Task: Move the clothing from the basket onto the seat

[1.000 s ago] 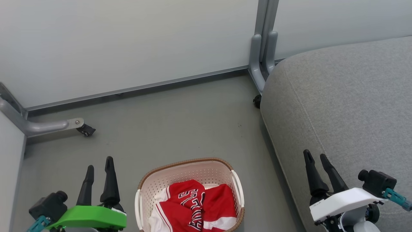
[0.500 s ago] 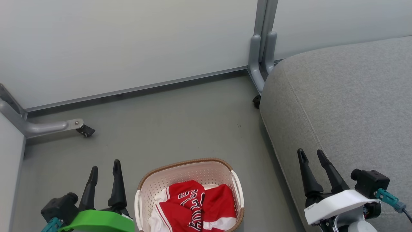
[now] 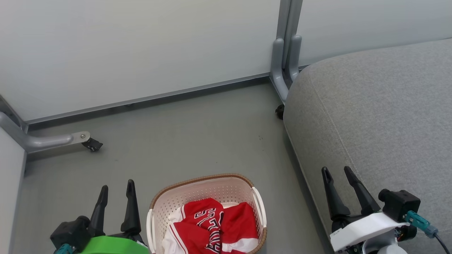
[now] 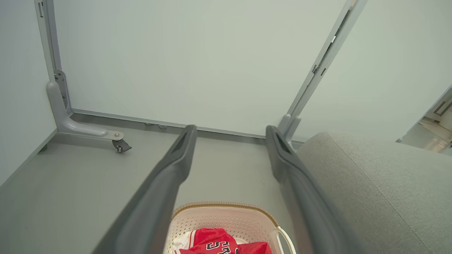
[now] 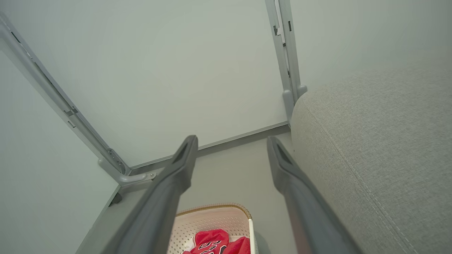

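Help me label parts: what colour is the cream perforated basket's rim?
Brown woven-look basket rim; clearest in head view.

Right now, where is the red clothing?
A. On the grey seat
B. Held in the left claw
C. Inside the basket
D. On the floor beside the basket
C: the red clothing lies heaped inside the basket, which stands on the floor beside the seat, and the left claw is open and empty.
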Robot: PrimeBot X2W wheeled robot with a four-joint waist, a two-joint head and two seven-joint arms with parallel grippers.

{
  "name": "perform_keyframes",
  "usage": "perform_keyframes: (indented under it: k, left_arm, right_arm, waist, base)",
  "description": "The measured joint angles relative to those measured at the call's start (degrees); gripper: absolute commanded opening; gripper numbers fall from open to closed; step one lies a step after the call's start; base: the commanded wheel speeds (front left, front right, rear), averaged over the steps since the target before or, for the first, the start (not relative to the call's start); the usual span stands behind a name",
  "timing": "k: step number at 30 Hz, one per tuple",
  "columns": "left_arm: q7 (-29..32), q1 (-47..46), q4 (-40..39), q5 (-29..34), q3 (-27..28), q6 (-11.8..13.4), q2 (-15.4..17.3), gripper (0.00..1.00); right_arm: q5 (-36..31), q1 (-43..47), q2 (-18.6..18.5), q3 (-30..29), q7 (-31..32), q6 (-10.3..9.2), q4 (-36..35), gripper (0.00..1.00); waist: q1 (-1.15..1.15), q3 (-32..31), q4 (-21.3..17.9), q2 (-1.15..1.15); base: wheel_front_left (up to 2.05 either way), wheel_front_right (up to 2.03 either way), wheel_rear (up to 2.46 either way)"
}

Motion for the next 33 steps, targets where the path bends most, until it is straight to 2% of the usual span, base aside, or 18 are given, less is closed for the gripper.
perform_keyframes:
  k: [33]
  left_arm:
    - [-3.6,1.9,0.3,13.2,-1.7,-0.7,0.1,1.00]
  right_arm:
    - [-12.0,1.1,-0.1,2.1,-3.7,0.01,-1.5,1.00]
  waist:
    - [0.00,-0.2,-0.2,0.00]
  base:
    - [0.00,0.00,0.00]
